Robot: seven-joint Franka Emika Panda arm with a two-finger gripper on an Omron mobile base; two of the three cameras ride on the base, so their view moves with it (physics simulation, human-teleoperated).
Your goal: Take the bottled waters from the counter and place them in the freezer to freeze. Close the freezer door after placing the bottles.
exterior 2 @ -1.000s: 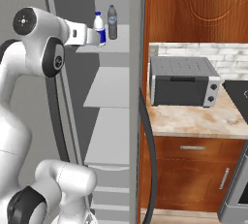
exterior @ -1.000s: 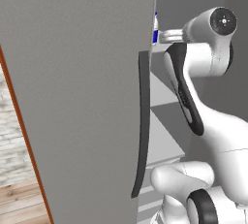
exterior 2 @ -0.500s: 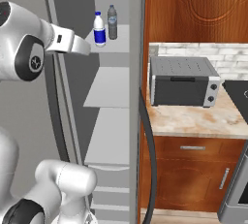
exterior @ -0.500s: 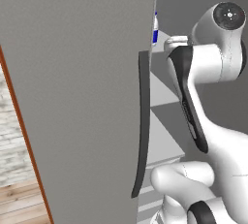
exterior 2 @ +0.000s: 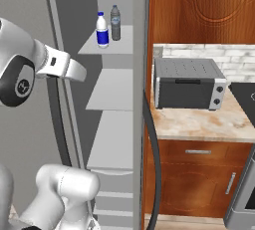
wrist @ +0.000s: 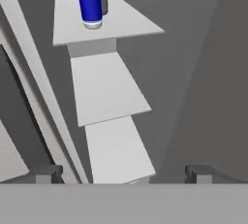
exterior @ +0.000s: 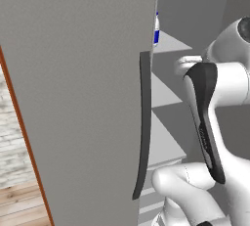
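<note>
End effector [wrist: 121, 173]: fingers apart, empty | aimed into freezer [exterior 2: 112, 139] | bottled waters [exterior 2: 108, 24] shelved

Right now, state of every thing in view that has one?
Freezer door: open, swung wide.
Blue-label bottle: upright on the freezer's top shelf, cap on.
Grey bottle: upright on the same shelf, just behind the blue-label one.
Claw: open, holding nothing, clear of the bottles.
Toaster oven: door shut, on the counter.
</note>
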